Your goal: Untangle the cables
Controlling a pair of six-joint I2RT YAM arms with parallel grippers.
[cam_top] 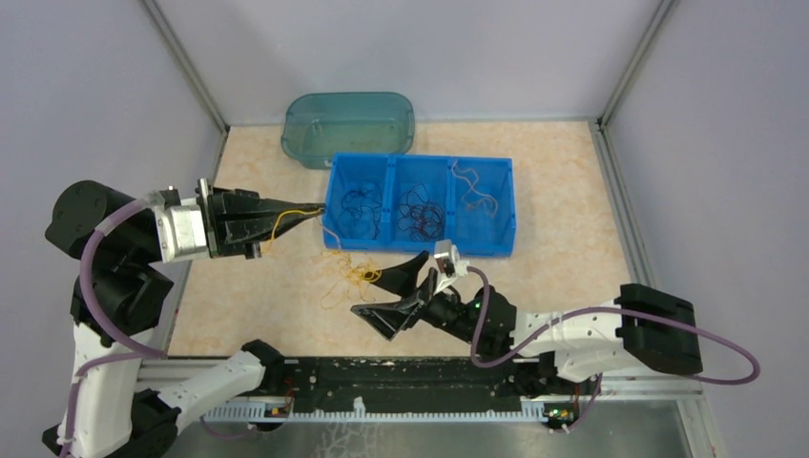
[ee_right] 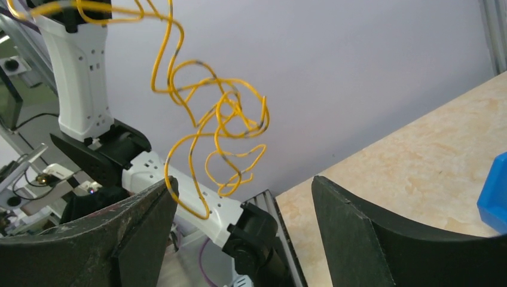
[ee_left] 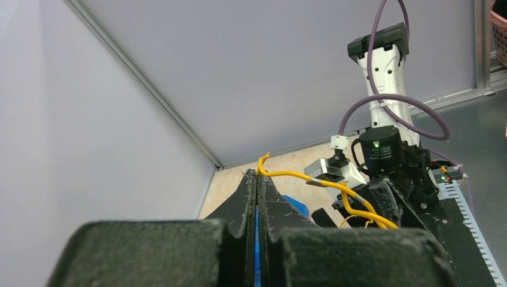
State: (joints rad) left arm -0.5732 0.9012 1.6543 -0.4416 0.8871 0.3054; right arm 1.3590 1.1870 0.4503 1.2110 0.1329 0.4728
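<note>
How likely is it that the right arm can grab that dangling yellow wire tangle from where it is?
Probably yes. The right gripper is open with the yellow tangle hanging just before its fingers, nothing between; the left gripper holds the wire's upper end.

Left tool (cam_top: 310, 212) reaches rightward, pinched closed on yellow cable (cam_top: 349, 274); right tool (cam_top: 389, 284) gapes wide.

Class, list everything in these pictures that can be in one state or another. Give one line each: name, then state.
left gripper, shut on the yellow cable.
right gripper, open, holding nothing.
yellow cable, tangled in a clump, hanging from the left gripper.
blue tray, upright, all three compartments holding loose cables.
</note>
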